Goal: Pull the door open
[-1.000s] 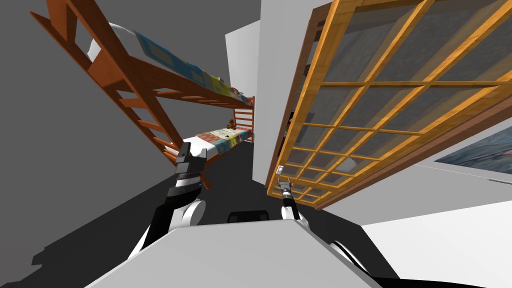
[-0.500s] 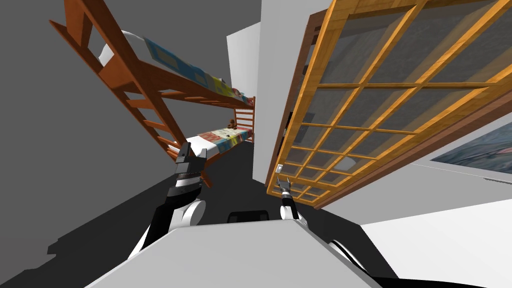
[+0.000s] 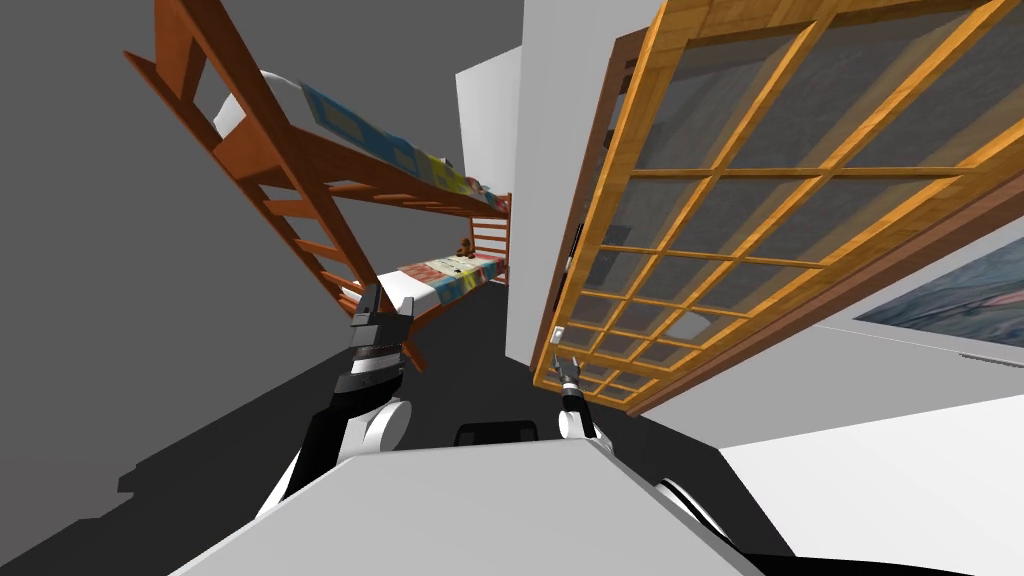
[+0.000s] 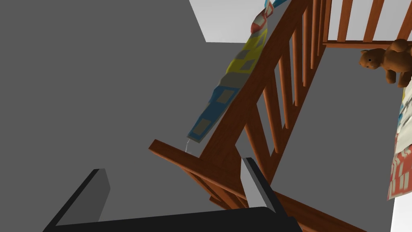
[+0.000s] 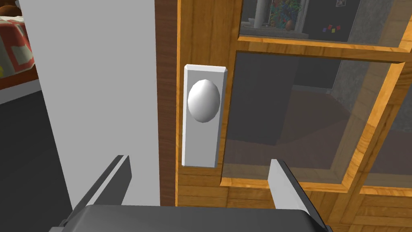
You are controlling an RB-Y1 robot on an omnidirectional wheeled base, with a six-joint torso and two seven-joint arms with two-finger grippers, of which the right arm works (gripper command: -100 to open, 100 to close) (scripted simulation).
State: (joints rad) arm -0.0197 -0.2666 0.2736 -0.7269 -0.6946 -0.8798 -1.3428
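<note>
The door (image 3: pixel 640 171), a yellow-wood grid of glass panes, stands on the right of the scene, and the right end effector (image 3: pixel 568 368) is the one at it. In the right wrist view the right end effector (image 5: pixel 199 161) has its two fingers spread wide and holds nothing. The pale oval knob (image 5: pixel 204 100) lies straight ahead of it, farther on and about centred between the lines of the two fingers, apart from both. The knob sits on a light grey backplate (image 5: pixel 199 141) on the door's near stile, just beside the dark brown jamb (image 5: pixel 165 80). The backplate's long axis runs up the stile, across the line from finger to finger.

So the coming move looks like a straight advance until the fingers flank the knob, then a squeeze and a pull back toward me. From here the door seems to sit in its frame.

The left end effector (image 3: pixel 385 305) is well apart on the left, fingers open and empty, pointing at the bunk bed (image 3: pixel 300 150). A teddy bear (image 4: pixel 382 60) lies on the lower bunk
</note>
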